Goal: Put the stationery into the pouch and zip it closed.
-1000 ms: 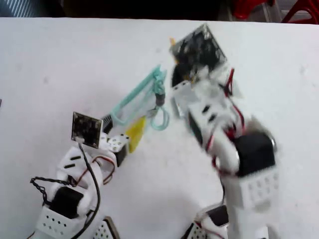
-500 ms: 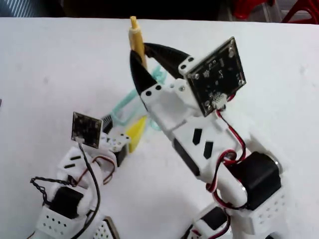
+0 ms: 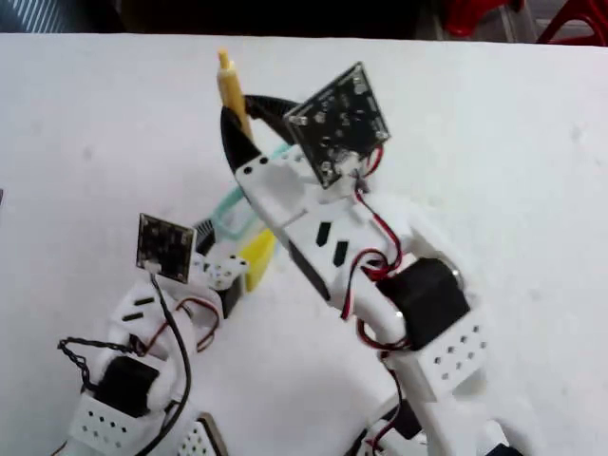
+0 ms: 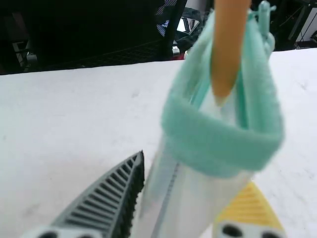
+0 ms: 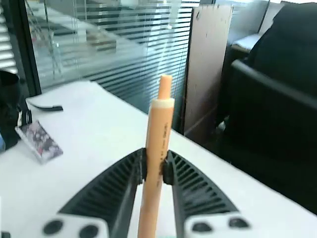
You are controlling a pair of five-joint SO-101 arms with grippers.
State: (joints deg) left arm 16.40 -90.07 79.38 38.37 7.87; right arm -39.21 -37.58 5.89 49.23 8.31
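Right gripper (image 5: 155, 161) shifted leftward over the table (image 3: 95, 123), orange pen (image 3: 229, 85) clamped upright between its jaws, pen tip at the open teal pouch (image 4: 218, 144) mouth, left gripper (image 4: 193, 173) pinching the pouch.

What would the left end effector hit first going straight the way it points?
Probably the pen, held by the right end effector with its tip at the mouth of the pouch the left end effector grips; depth is unclear.
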